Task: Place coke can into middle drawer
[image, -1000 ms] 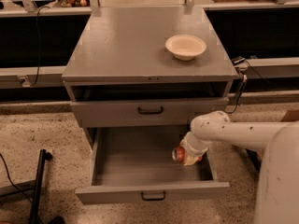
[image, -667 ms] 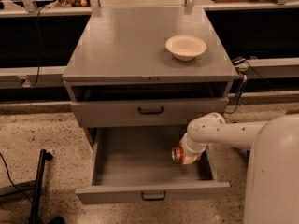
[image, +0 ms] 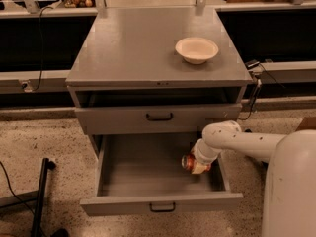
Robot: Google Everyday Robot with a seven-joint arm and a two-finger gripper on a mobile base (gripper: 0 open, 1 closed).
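Observation:
The middle drawer (image: pixel 143 169) is pulled out below the cabinet top, showing its bare grey floor and a black bar handle on its front. My gripper (image: pixel 196 164) reaches in from the right and sits low inside the drawer's right side. It is opening around the coke can (image: pixel 187 162), a red-orange and white can with its silver end facing left. The can is close to the drawer floor near the right wall. The wrist hides most of the can.
A cream-white bowl (image: pixel 196 49) stands on the cabinet top (image: pixel 143 43) at the back right. A closed grey drawer front (image: pixel 123 118) sits above the open drawer. A black stand leg (image: pixel 40 196) lies on the speckled floor at left. Cables hang at right.
My arm has shifted slightly left and its near body fills more of the lower right. The can has stayed at about the same spot inside the drawer.

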